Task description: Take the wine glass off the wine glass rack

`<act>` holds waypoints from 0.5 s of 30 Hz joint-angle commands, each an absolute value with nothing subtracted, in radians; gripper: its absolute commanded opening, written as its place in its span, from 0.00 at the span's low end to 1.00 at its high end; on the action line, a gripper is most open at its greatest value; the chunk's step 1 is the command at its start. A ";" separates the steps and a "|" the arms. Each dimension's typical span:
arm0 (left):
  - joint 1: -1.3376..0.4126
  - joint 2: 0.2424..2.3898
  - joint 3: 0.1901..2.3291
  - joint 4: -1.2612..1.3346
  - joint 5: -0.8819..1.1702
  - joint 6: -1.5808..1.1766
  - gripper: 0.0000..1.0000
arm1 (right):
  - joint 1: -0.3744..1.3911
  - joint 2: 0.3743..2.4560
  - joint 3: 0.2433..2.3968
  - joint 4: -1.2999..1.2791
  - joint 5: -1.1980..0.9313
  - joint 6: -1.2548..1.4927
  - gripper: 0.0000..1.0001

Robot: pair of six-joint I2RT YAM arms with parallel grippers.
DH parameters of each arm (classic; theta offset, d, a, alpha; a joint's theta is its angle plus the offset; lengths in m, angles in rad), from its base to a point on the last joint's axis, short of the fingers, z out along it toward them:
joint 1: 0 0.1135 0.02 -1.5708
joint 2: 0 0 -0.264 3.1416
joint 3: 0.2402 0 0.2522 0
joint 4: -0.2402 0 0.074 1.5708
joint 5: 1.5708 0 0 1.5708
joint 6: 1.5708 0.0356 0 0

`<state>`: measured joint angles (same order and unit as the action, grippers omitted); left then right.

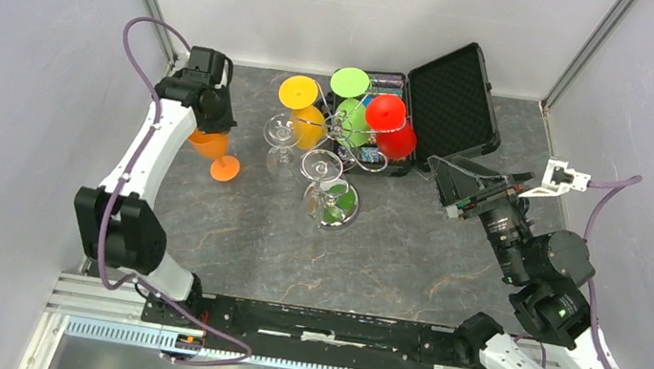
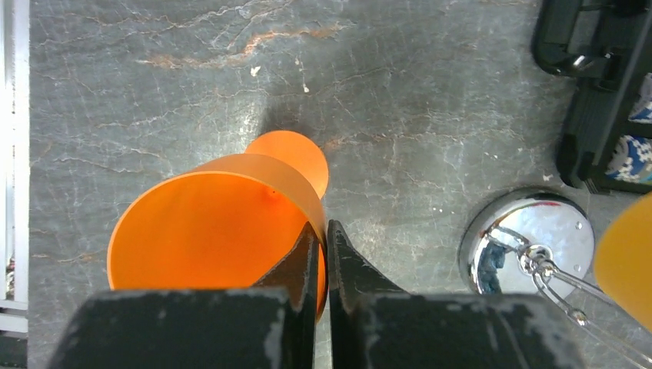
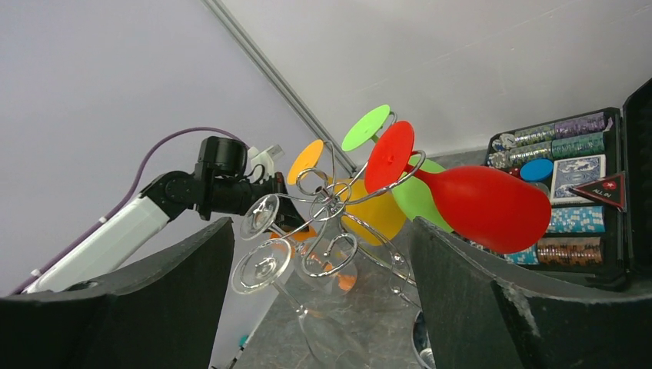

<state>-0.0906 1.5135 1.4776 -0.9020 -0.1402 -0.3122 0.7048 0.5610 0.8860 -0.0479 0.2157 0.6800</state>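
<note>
The left gripper (image 2: pixel 327 240) pinches the rim of the orange wine glass (image 2: pixel 207 223), clear of the wine glass rack (image 2: pixel 538 223); the right gripper (image 3: pixel 323 231) gapes wide, empty, facing the rack.

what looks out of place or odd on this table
Nothing looks spilled or broken. One orange wine glass is off the wine glass rack, to its left, pinched at the rim by the shut left gripper. Also odd: an open black case of poker chips behind the rack.
</note>
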 commanded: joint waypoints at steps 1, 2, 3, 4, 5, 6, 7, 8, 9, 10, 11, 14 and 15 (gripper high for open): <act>-0.047 1.574 1.526 -0.839 -0.081 -0.286 0.02 | 0.707 0.576 0.914 -0.050 0.220 0.658 0.88; -0.038 1.597 1.544 -0.841 -0.086 -0.279 0.02 | 0.707 0.579 0.913 -0.049 0.219 0.660 0.88; -0.029 1.624 1.570 -0.847 -0.099 -0.277 0.02 | 0.707 0.582 0.911 -0.049 0.220 0.661 0.88; -0.021 1.654 1.592 -0.855 -0.123 -0.272 0.02 | 0.707 0.583 0.907 -0.049 0.223 0.663 0.88; -0.015 1.678 1.617 -0.859 -0.141 -0.265 0.02 | 0.707 0.586 0.905 -0.049 0.228 0.664 0.88; -0.005 1.708 1.648 -0.866 -0.148 -0.258 0.02 | 0.707 0.585 0.901 -0.050 0.234 0.667 0.88; -0.002 1.730 1.667 -0.869 -0.158 -0.253 0.02 | 0.706 0.585 0.895 -0.049 0.245 0.670 0.88; -0.002 1.752 1.685 -0.862 -0.162 -0.251 0.02 | 0.708 0.586 0.892 -0.048 0.254 0.672 0.88; 0.031 1.770 1.696 -0.846 -0.162 -0.248 0.02 | 0.707 0.587 0.889 -0.047 0.261 0.671 0.88; 0.036 1.784 1.708 -0.827 -0.163 -0.247 0.02 | 0.707 0.589 0.888 -0.049 0.269 0.667 0.88; 0.039 1.804 1.729 -0.821 -0.163 -0.246 0.02 | 0.707 0.593 0.890 -0.049 0.273 0.665 0.88; 0.040 1.858 1.778 -0.819 -0.162 -0.235 0.02 | 0.707 0.606 0.896 -0.048 0.265 0.665 0.88; 0.041 1.871 1.789 -0.819 -0.163 -0.234 0.02 | 0.706 0.614 0.900 -0.052 0.257 0.667 0.87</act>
<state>0.0315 1.8275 1.7077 -0.8627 -0.1410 -0.2878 0.7048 0.5930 0.8860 -0.0654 0.2478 0.6754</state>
